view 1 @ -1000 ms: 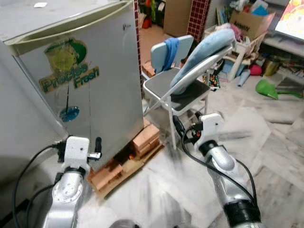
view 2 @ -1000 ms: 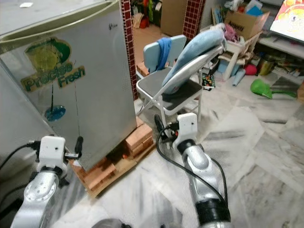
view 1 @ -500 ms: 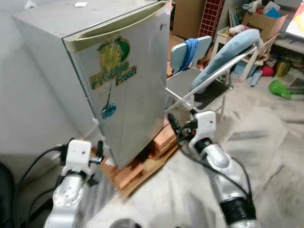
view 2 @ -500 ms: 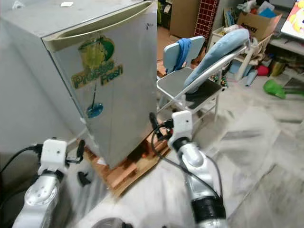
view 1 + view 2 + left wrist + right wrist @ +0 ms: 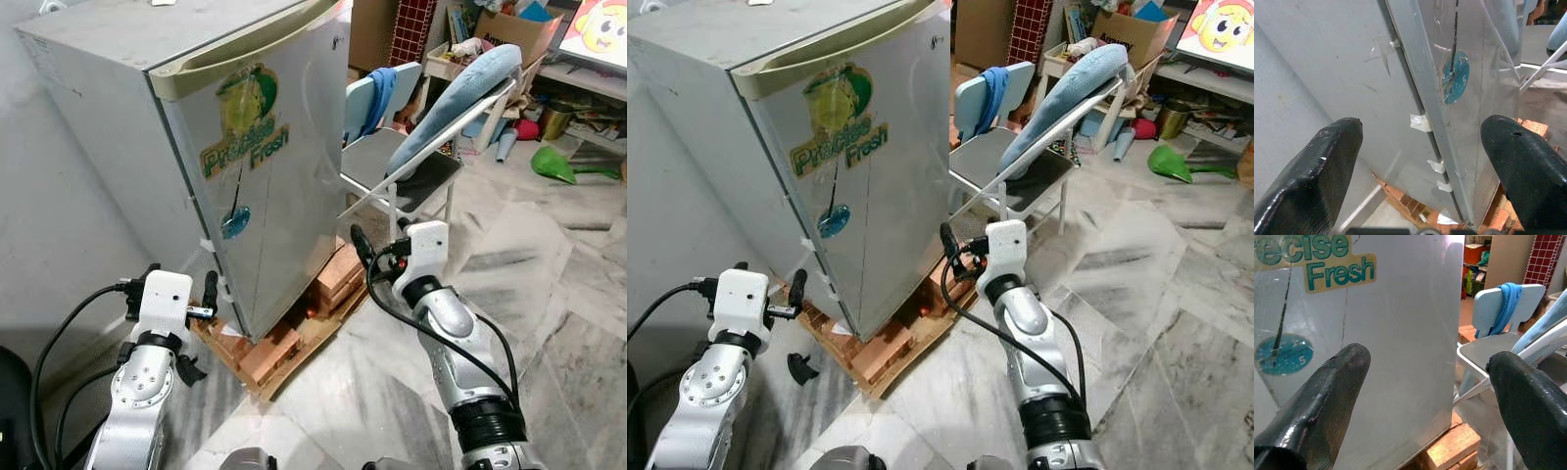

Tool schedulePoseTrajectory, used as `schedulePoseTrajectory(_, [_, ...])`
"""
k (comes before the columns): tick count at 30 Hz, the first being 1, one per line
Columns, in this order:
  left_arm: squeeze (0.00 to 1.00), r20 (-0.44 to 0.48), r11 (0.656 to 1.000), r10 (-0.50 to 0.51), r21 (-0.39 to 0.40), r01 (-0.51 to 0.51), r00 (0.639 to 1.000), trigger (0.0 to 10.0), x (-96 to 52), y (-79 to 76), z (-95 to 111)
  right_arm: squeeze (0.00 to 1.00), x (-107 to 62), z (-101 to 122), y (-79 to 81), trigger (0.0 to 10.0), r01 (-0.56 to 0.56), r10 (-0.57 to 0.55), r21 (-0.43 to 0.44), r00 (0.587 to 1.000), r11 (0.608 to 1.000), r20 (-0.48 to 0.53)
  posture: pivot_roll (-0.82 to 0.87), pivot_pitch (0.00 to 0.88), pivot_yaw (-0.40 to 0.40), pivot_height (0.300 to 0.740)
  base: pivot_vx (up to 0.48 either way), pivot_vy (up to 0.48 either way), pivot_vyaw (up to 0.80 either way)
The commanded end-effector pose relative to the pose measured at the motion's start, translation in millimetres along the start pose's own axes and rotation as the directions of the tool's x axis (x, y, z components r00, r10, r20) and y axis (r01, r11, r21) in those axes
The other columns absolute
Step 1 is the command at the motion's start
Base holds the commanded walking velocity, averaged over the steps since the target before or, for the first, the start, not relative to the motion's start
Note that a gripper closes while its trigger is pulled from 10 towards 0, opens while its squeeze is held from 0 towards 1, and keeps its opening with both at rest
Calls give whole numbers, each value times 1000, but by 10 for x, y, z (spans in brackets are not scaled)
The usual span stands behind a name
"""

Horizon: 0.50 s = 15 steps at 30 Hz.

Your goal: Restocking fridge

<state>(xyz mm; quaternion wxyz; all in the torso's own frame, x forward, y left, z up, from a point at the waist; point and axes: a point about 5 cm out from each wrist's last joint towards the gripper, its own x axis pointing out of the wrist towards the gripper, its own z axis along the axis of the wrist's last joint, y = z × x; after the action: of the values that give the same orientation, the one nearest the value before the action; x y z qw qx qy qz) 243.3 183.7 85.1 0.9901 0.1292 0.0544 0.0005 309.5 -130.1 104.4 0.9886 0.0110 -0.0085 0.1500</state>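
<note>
The fridge [image 5: 225, 147] stands shut against the grey wall, a small silver box raised on a wooden pallet [image 5: 294, 338] and bricks; its door looks stiff and heavy for its size, the metal skin smooth and likely slippery, so I'd say the pale handle lip [image 5: 250, 44] running along the door's top edge is the place to hook fingers, not the flat face with its green sticker [image 5: 245, 132]; the perch on bricks makes me think a hard tug could rock it. Beside it sits a folding chair [image 5: 411, 166] with a blue cushion leaning on it. The right gripper [image 5: 1430, 396] hangs low before the door's free corner, fingers spread wide, holding nothing; the left gripper [image 5: 1420, 161] faces the taped hinge-side seam near the wall, likewise spread and empty.
</note>
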Motion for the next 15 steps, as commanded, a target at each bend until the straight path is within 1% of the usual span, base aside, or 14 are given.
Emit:
schedulePoseTrajectory(1, [0, 6, 1000, -2, 3, 2, 1000, 10000, 14, 13, 15, 0, 23, 30, 2, 10000, 0, 0, -7, 1000, 1000, 15, 121, 58, 48, 740, 0, 0, 0])
schedulePoseTrajectory(2, [0, 12, 1000, -13, 6, 12, 1000, 10000, 31, -19, 21, 0, 10, 1, -18, 10000, 14, -14, -3, 1000, 1000, 10, 127, 58, 38, 740, 0, 0, 0])
schedulePoseTrajectory(3, [0, 12, 1000, -13, 6, 12, 1000, 10000, 31, -19, 21, 0, 10, 1, -18, 10000, 14, -14, -3, 1000, 1000, 10, 127, 58, 38, 740, 0, 0, 0])
schedulePoseTrajectory(4, [0, 24, 1000, -28, 14, 27, 999, 10000, 47, -60, 45, 0, 0, -23, -36, 10000, 26, -26, 1, 1000, 1000, 2, 127, 58, 33, 740, 0, 0, 0])
schedulePoseTrajectory(7, [0, 39, 999, -40, 26, 39, 998, 10000, 55, -95, 72, 0, -5, -18, -45, 10000, 34, -34, 3, 999, 999, 2, 126, 56, 28, 740, 0, 0, 0])
schedulePoseTrajectory(15, [0, 32, 999, -39, 21, 39, 999, 10000, 48, -109, 46, 0, -21, -22, -76, 10000, 45, -45, -1, 999, 999, 1, 134, 51, 10, 740, 0, 0, 0])
